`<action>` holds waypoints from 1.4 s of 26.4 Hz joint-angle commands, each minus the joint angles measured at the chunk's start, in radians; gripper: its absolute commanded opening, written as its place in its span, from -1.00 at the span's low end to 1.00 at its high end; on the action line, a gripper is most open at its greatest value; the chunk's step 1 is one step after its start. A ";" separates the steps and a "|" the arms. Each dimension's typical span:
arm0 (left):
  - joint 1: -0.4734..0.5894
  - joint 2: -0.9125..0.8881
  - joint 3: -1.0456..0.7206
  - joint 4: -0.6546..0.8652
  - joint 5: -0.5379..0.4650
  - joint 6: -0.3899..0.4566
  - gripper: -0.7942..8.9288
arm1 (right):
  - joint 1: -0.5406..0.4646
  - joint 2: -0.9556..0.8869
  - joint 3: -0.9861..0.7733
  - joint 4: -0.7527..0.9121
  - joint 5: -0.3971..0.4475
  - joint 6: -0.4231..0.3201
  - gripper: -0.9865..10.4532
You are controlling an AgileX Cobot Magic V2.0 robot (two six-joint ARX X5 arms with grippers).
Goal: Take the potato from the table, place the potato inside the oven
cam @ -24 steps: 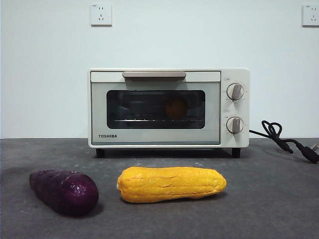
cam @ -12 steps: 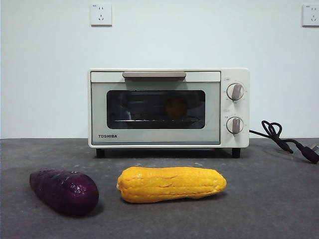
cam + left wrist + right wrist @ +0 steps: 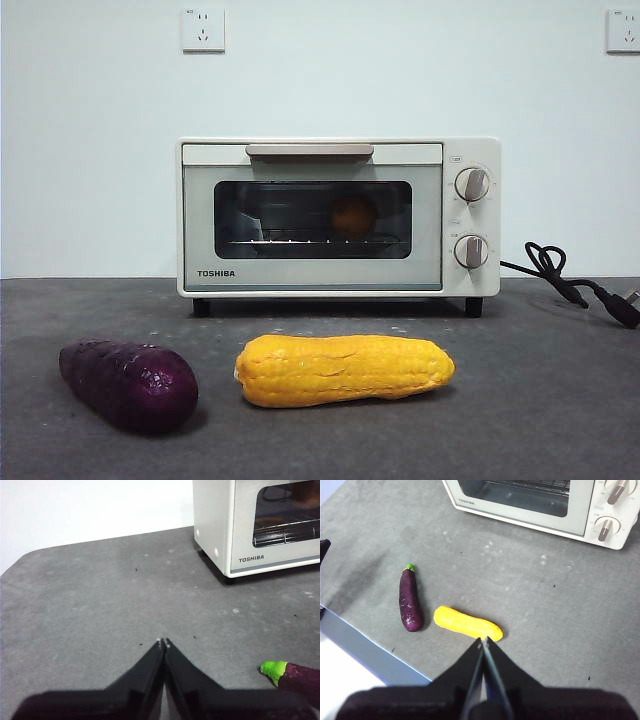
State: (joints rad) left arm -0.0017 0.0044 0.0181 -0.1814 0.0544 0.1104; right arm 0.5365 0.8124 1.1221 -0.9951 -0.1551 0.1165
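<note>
The cream-white Toshiba oven (image 3: 338, 217) stands at the back of the dark grey table (image 3: 540, 400) with its glass door closed. Behind the glass the tan-brown potato (image 3: 354, 216) rests on the rack, dim through the dark pane. The oven (image 3: 260, 522) shows in the left wrist view and again (image 3: 545, 502) in the right wrist view. My left gripper (image 3: 163, 642) is shut and empty, low over bare table left of the oven. My right gripper (image 3: 483, 640) is shut and empty, high above the table's front, over the corn. Neither arm appears in the front view.
A yellow corn cob (image 3: 343, 369) lies in front of the oven, with a dark purple eggplant (image 3: 128, 383) to its left. The oven's black cord (image 3: 575, 284) trails on the table at the right. Two wall sockets sit high on the white wall.
</note>
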 commanded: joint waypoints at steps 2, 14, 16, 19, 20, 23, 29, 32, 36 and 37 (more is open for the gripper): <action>0.003 -0.002 -0.014 0.000 -0.002 -0.011 -0.84 | 0.002 -0.001 0.000 0.005 0.002 -0.002 -0.83; 0.003 -0.002 -0.014 0.000 -0.002 -0.011 -0.84 | -0.203 -0.107 -0.066 0.232 -0.027 -0.107 -0.83; 0.003 -0.002 -0.014 0.000 -0.002 -0.011 -0.84 | -0.330 -0.197 -0.167 0.354 -0.132 -0.108 -0.83; 0.003 -0.002 -0.014 0.001 -0.002 -0.011 -0.84 | -0.456 -0.329 -0.342 0.507 -0.127 -0.126 -0.83; 0.003 -0.002 -0.014 0.001 -0.002 -0.011 -0.84 | -0.475 -0.362 -0.393 0.558 -0.127 -0.126 -0.83; 0.003 -0.002 -0.014 0.000 -0.002 -0.011 -0.84 | -0.512 -0.458 -0.547 0.702 -0.127 -0.124 -0.83; 0.003 -0.002 -0.014 0.000 -0.002 -0.011 -0.84 | -0.523 -0.633 -0.829 0.887 -0.123 -0.114 -0.83; 0.003 -0.002 -0.014 0.000 -0.002 -0.011 -0.84 | -0.523 -0.699 -0.932 0.916 -0.123 -0.113 -0.83; 0.003 -0.002 -0.014 0.001 -0.002 -0.011 -0.84 | -0.523 -0.764 -1.019 0.911 -0.117 -0.095 -0.83; 0.003 -0.002 -0.014 0.000 -0.002 -0.011 -0.84 | -0.522 -0.775 -1.035 0.912 -0.097 -0.085 -0.83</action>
State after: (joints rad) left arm -0.0017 0.0044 0.0181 -0.1814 0.0544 0.1040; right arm 0.0135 0.0471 0.1017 -0.0963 -0.2646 0.0120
